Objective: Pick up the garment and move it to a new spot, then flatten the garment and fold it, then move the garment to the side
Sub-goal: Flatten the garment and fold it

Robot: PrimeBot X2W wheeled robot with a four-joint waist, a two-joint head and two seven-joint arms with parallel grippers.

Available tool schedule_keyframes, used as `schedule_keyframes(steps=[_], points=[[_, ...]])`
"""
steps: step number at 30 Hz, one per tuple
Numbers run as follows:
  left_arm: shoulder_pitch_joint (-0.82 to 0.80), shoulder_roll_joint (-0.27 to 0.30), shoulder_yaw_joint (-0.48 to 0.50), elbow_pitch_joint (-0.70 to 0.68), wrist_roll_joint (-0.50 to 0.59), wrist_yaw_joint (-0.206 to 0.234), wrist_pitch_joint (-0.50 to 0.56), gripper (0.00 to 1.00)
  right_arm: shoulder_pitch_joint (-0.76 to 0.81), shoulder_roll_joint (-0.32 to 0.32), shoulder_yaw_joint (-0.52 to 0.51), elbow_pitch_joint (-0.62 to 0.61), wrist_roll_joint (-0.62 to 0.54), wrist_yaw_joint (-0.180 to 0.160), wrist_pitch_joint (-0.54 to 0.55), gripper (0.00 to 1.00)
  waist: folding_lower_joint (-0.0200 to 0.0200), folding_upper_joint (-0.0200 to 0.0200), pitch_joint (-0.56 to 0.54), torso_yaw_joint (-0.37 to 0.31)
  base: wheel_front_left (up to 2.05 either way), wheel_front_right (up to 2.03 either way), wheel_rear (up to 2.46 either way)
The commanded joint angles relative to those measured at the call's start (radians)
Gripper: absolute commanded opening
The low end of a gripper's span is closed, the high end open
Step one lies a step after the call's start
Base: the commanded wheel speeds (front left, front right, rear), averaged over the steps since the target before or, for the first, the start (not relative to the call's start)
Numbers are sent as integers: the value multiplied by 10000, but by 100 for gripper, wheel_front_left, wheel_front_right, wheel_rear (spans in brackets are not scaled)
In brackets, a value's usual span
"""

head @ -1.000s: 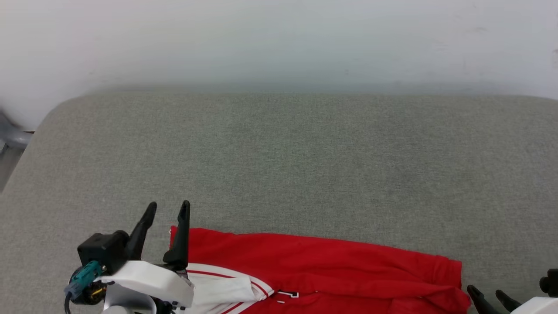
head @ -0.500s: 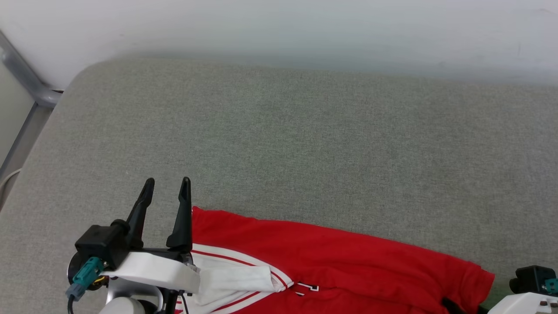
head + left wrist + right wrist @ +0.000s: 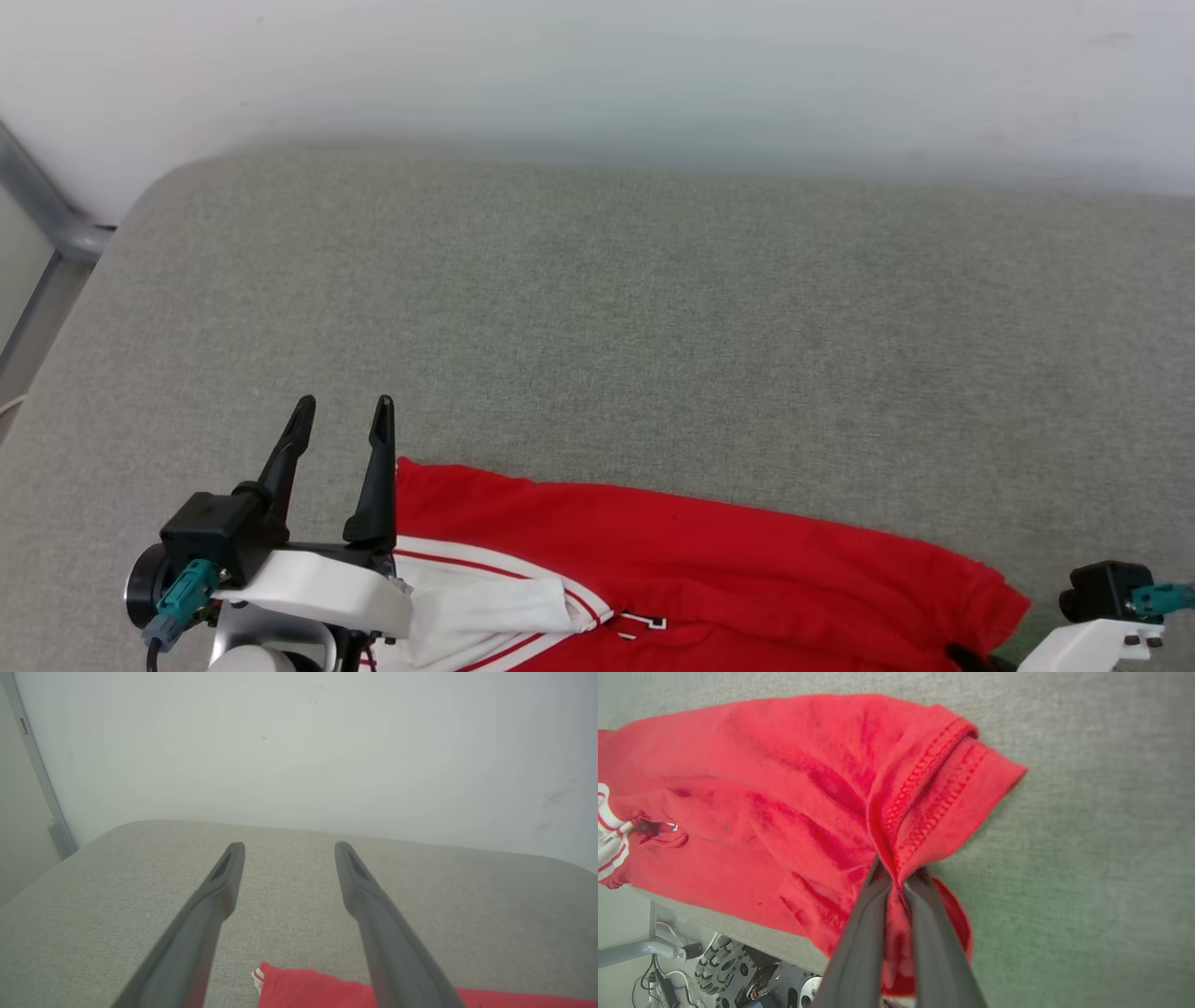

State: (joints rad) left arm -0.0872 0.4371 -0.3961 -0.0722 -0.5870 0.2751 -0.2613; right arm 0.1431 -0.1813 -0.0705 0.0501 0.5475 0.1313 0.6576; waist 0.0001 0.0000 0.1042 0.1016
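The garment (image 3: 709,569), a red jersey with a white striped sleeve (image 3: 485,607), lies bunched along the near edge of the grey cushion. Part of its black, white-outlined lettering shows in the head view. My left gripper (image 3: 341,415) stands open just left of the garment's left corner (image 3: 299,989), with nothing between its fingers. In the right wrist view my right gripper (image 3: 899,875) is shut on the garment's stitched red hem (image 3: 934,807) at its right end. The pale right forearm (image 3: 1092,639) shows at the lower right of the head view.
The grey fabric cushion (image 3: 653,327) stretches wide and bare behind the garment up to a white wall (image 3: 597,65). A grey metal frame (image 3: 47,215) runs past the cushion's left corner. Below the near edge are my wheeled base and cables (image 3: 728,966).
My right gripper, open beside the garment's right end a second ago, has moved onto the hem and shut on it. The head camera has shifted. My left gripper stays open.
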Motion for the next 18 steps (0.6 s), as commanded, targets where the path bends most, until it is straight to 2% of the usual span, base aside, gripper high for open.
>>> schedule_keyframes(steps=[1, 7, 14, 17, 18], points=[[96, 71, 36, -17, 42, 53, -21, 100, -100, -97, -14, -72, -35, -13, -23, 0, -1, 0, -141, -109, 0, 0, 0], [256, 169, 26, -102, 59, 174, 96, 100, -187, -487, -515, -233, -66, -14, 181, 0, -1, 0, -599, -444, 0, 0, 0], [424, 295, -88, -127, 182, 310, 243, 100, 237, -866, -2052, 57, 81, -13, 536, 0, -1, 0, -922, -598, 0, 0, 0], [483, 359, -85, -160, 214, 371, 272, 100, 274, -757, -2643, 83, 308, -11, 812, 0, -1, 0, -997, -671, 0, 0, 0], [521, 389, -77, -169, 217, 406, 290, 100, 199, -533, -2786, 109, 714, -11, 1008, 0, -1, 0, -1015, -699, 0, 0, 0]])
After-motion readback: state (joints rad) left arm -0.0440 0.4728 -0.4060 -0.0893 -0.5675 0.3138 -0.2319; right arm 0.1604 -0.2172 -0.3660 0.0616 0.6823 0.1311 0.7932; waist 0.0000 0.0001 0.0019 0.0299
